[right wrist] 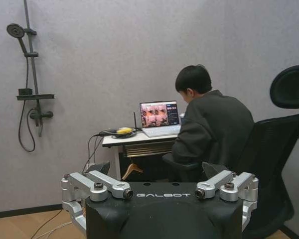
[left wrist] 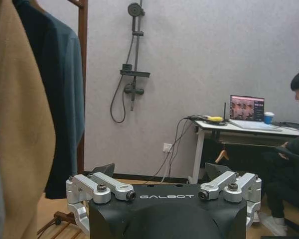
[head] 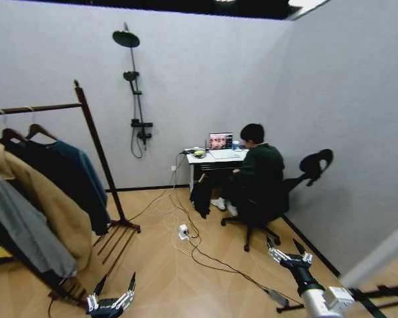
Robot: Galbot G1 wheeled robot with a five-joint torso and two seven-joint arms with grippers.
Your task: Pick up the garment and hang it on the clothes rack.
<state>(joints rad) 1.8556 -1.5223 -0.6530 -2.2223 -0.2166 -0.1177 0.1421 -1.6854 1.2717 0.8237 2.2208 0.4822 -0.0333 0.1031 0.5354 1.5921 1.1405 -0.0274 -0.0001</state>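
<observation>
The garment (head: pixel 76 173), a dark teal sweatshirt on a wooden hanger (head: pixel 41 131), hangs from the rail of the clothes rack (head: pixel 97 147). In the left wrist view the garment (left wrist: pixel 66 89) hangs beside the rack's brown post (left wrist: pixel 82 74). My left gripper (head: pixel 116 283) is low, in front of the rack's foot, open and empty; its wrist view shows the left gripper (left wrist: pixel 162 172) with fingers spread. My right gripper (head: pixel 284 246) is low on the right, open and empty, facing the desk. Its wrist view shows the right gripper (right wrist: pixel 157 169) with fingers spread.
A tan coat (head: pixel 48 207) and a grey jacket (head: pixel 18 240) hang on the rack nearer me. A person sits on an office chair (head: pixel 259 211) at a desk (head: pixel 209 159) with a laptop. Cables (head: pixel 192 242) trail across the wooden floor. A shower fixture (head: pixel 136 93) hangs on the back wall.
</observation>
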